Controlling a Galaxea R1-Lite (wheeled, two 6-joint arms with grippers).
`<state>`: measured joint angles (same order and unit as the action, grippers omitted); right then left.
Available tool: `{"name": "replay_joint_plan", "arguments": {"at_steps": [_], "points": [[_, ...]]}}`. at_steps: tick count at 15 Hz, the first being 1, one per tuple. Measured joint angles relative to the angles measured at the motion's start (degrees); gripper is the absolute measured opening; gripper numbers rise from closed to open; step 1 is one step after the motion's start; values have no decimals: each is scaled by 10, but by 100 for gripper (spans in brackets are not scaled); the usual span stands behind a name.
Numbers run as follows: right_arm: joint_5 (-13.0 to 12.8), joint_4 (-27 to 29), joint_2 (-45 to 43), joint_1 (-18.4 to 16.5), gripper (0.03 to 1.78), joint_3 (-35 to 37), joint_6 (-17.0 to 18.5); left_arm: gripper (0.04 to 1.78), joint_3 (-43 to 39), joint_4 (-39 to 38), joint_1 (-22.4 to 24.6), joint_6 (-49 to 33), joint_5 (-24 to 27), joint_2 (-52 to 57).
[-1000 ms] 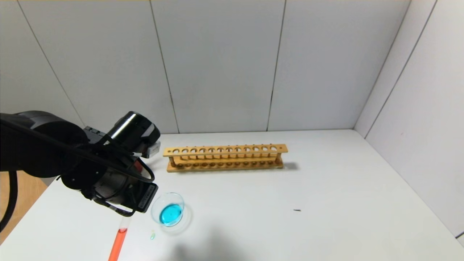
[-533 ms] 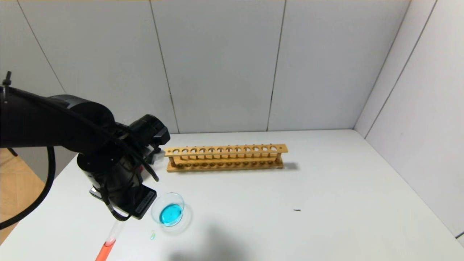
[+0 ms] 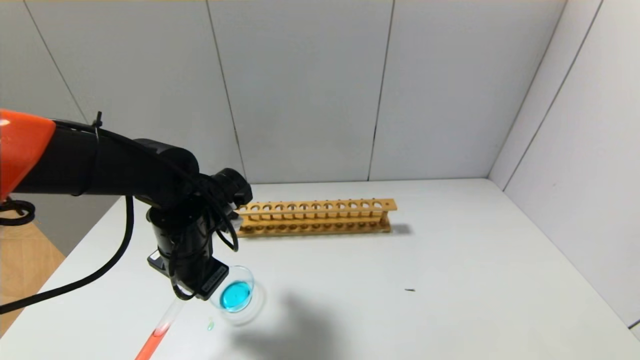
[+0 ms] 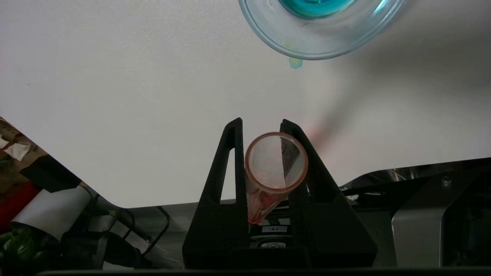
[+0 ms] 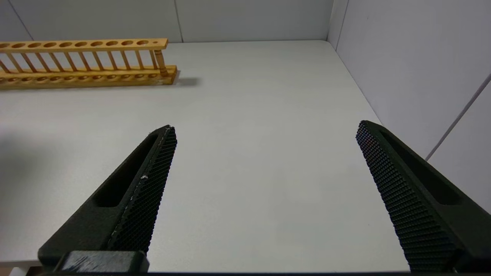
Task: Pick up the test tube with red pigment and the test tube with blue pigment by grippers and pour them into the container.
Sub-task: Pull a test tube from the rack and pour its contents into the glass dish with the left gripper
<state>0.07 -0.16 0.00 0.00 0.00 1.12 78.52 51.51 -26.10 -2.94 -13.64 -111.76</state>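
left gripper (image 4: 261, 126) clamping the test tube with red pigment (image 3: 156, 338) tilted, hanging just beside the container (image 3: 248, 276) holding blue liquid on the table (image 3: 450, 300), right gripper (image 5: 264, 134) idling wide apart over bare table, wooden rack (image 3: 315, 217) sitting behind

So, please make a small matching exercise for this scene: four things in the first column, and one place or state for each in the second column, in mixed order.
Column one:
1. test tube with red pigment
2. container
3. wooden rack
4. right gripper

Column two:
a. holds blue liquid
b. jaws wide apart, nothing between them
c. gripped in the left gripper
d. stands toward the back of the table, every hole vacant

Pairs: 1-c, 2-a, 3-d, 4-b
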Motion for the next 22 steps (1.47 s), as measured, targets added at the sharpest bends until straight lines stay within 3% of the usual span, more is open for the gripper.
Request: {"name": "replay_joint_plan", "arguments": {"at_steps": [15, 22], "points": [[0, 0, 0, 0, 171, 0, 0, 34, 130, 180, 0, 26, -5, -86], [0, 0, 0, 0, 171, 0, 0, 34, 160, 192, -5, 26, -6, -113]]}}
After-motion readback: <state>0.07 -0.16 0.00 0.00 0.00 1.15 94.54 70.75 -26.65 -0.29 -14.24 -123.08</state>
